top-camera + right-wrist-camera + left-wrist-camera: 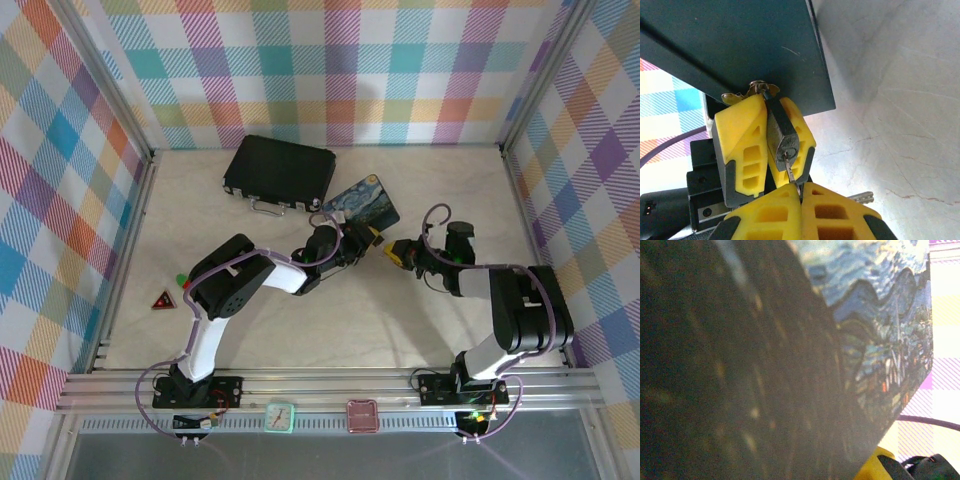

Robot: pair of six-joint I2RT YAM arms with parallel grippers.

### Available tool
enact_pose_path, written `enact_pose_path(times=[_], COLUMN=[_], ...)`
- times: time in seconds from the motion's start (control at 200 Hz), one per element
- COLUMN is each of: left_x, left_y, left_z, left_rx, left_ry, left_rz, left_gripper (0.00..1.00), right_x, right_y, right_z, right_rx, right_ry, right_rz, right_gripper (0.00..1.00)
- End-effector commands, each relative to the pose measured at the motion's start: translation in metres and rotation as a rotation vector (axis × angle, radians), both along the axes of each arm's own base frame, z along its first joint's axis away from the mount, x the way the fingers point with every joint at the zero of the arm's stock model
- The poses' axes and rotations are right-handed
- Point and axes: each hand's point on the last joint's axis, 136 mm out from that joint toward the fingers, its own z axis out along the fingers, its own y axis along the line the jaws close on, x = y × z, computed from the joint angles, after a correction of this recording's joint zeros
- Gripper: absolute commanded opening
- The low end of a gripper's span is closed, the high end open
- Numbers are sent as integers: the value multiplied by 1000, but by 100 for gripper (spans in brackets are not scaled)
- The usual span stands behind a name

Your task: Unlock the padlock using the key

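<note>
Padlock tight in left end effector

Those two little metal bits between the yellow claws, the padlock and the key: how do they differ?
The padlock is a chunky dark block; the key is a thin silvery sliver. The padlock is clamped in the left gripper; the key is pinched by the right gripper. The padlock shows its round keyhole face; the key points into it. Both are tiny and metal.
</note>
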Motion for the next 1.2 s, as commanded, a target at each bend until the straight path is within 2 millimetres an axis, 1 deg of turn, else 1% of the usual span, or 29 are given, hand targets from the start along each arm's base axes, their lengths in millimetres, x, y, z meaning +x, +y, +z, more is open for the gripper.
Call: enact_pose_path(times=[0.0, 0.12, 0.165, 0.215, 0.305, 0.375, 0.43, 0.475, 0.545, 0.6, 0.675, 0.73, 0.905, 0.955, 1.02, 1.095, 1.145, 1.195], left_x=[-51, -52, -52, -52, -52, -53, -53, -52, -52, -51, -54, -59, -74, -77, -78, -76, -73, -67], left_y=[-34, -34, -34, -33, -35, -36, -36, -37, -39, -42, -48, -52, -59, -59, -58, -57, -56, -55], left_z=[12, 17, 16, 16, 18, 18, 18, 17, 17, 17, 20, 22, 29, 29, 30, 30, 30, 25], left_rx=[-68, -74, -66, -61, -66, -64, -56, -49, -48, -61, -72, -65, -77, -84, -87, -85, -78, -57], left_ry=[8, 14, 19, 19, 21, 25, 24, 20, 16, 17, 20, 22, 31, 39, 42, 35, 27, 22], left_rz=[-203, -207, -205, -201, -206, -207, -201, -195, -190, -192, -213, -235, -281, -283, -280, -268, -251, -224], left_gripper=[0, 0, 0, 0, 0, 0, 0, 0, 0, 0, 0, 0, 0, 0, 0, 0, 0, 0], right_x=[27, 30, 28, 29, 33, 38, 42, 43, 42, 43, 49, 56, 73, 76, 78, 76, 74, 69], right_y=[-6, -8, -10, -12, -19, -23, -24, -26, -25, -22, -14, -11, -8, -9, -9, -8, -8, -8], right_z=[33, 32, 27, 25, 16, 11, 12, 9, 3, 6, 12, 12, 15, 11, 9, 8, 3, -2], right_rx=[-9, -43, -59, -80, -125, -125, -77, -52, -37, -24, 12, 24, -51, -69, -81, -53, -33, -21], right_ry=[-177, -211, -188, -195, -182, -154, -145, -118, -85, -91, -85, -84, -229, -229, -234, -212, -172, -136], right_rz=[-5, 18, 24, 20, -10, -55, -107, -161, -230, -256, -235, -219, -150, -143, -135, -141, -147, -153], right_gripper=[0, 0, 0, 0, 0, 0, 0, 0, 0, 0, 0, 0, 0, 0, 0, 0, 0, 0])
